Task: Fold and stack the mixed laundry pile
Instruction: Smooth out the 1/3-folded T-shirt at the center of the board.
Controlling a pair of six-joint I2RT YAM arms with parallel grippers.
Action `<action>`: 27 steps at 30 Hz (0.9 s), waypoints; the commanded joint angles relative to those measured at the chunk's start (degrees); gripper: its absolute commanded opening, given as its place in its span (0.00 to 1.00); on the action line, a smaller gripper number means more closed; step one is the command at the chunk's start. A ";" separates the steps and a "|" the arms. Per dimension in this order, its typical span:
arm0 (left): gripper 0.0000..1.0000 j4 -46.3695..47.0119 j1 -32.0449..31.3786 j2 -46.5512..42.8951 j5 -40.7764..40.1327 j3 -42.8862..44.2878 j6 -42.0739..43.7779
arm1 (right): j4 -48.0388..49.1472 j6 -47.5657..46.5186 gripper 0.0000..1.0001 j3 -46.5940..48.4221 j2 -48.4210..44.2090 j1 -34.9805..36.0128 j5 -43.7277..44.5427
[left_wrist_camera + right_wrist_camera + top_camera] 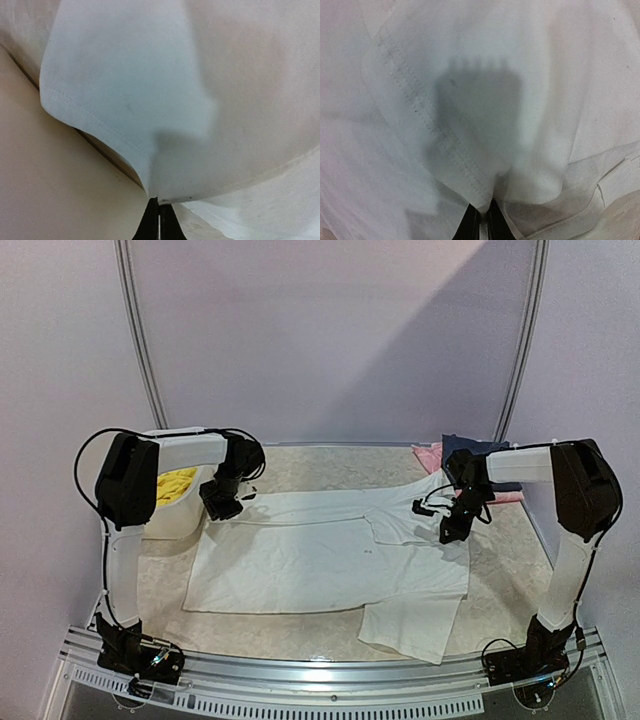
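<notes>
The fingers (151, 227) of your left gripper (222, 502) are pinched together on a stitched corner of the shirt (320, 560), which drapes from the tips in the wrist view. The fingers (470, 227) of your right gripper (452, 530) are closing on a double-stitched hem, with cloth bunched just above them. The shirt lies spread across the table (300, 465), its long axis running left to right, and the two grips sit on the edge of the flap folded in from the far side. The left one is at the far-left corner just beside the basket (175, 520); the right one is toward the right end, probably at a sleeve or shoulder, though the close view is too tight to say which. You look to be at the first fold of the shirt, with the left hold made, the right one closing and the far side already folded over. The shorts (178, 483) are in the basket, untouched, so most of the task lies ahead. The next move calls for laying the folded flap down and opening both grippers. Then move them clear of the cloth. Keep the span between them taut but not stretched until you let go, or the middle will sag and crease. Mind the loose sleeve (410, 625) at the near right, which will need tucking afterwards.
</notes>
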 commanded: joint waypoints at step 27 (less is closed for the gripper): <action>0.00 -0.87 -0.01 -0.39 0.39 0.75 -0.23 | -8.43 5.33 0.00 0.25 -12.66 3.82 0.07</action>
